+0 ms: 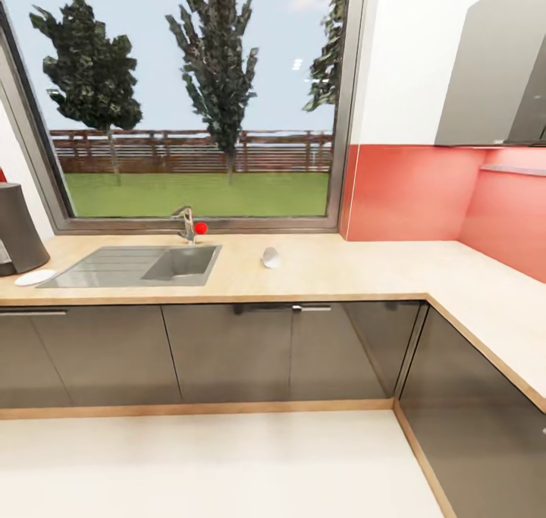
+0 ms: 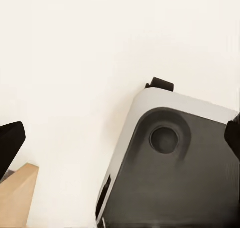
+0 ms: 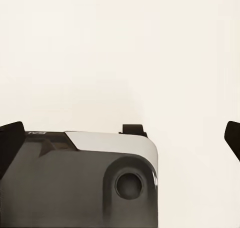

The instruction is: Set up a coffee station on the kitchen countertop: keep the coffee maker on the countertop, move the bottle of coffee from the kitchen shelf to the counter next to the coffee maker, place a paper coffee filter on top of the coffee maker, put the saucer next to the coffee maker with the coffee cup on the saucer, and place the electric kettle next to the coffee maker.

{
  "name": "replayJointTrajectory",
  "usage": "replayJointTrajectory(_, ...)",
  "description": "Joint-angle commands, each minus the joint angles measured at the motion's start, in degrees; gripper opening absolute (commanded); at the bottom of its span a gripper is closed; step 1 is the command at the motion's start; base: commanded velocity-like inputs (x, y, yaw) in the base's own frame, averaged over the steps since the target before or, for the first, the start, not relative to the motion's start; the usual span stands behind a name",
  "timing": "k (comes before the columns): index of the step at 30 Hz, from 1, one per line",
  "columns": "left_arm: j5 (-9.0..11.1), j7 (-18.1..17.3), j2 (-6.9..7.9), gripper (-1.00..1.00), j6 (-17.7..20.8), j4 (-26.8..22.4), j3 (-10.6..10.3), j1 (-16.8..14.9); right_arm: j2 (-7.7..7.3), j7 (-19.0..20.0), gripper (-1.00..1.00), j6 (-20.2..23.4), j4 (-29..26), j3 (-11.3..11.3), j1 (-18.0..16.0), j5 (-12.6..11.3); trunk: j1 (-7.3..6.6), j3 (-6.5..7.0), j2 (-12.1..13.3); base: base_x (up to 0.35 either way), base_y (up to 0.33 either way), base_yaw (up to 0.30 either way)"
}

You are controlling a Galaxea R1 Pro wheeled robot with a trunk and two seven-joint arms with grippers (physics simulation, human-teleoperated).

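Coffee maker (image 1: 17, 228) at countertop's (image 1: 364, 271) left edge beside saucer (image 1: 35, 277); both hands (image 2: 120, 138) (image 3: 120, 138) spread, released.

Sunlit window (image 1: 189, 93) above wooden countertop (image 1: 364, 268)

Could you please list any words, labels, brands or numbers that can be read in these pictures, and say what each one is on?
No text can be read for certain.
Robot base: a small pale marking near its top edge at one corner, too small and blurred to read.
Coffee maker, saucer, sink, countertop: no lettering visible.
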Motion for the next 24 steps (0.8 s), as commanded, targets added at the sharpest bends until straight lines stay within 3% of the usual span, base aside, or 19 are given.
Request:
replayJointTrajectory(1,0.1,0.3,-0.02,1.00,0.1,0.0,0.5,0.0,0.00,0.0,1.00,-0.2,0.0,0.0,0.0,0.0,-0.22,0.12,0.4,0.000,0.000,0.000)
replayJointTrajectory(4,0.1,0.8,-0.09,1.00,0.6,-0.2,0.5,-0.1,-0.09,0.1,1.00,-0.3,-0.1,-0.1,0.0,0.0,-0.88,0.66,1.6,0.000,0.000,0.000)
replayJointTrajectory(11,0.2,1.1,-0.11,1.00,0.9,-7.1,0.5,-0.2,0.05,0.0,1.00,-0.3,-0.1,-0.2,0.0,-0.4,-2.42,1.92,4.4,0.000,0.000,0.000)
replayJointTrajectory(24,0.1,0.7,-0.07,1.00,0.8,-7.2,0.3,-0.2,-0.01,0.0,1.00,-0.3,-0.1,-0.3,0.0,-0.5,-5.28,4.25,9.6,0.000,0.000,0.000)
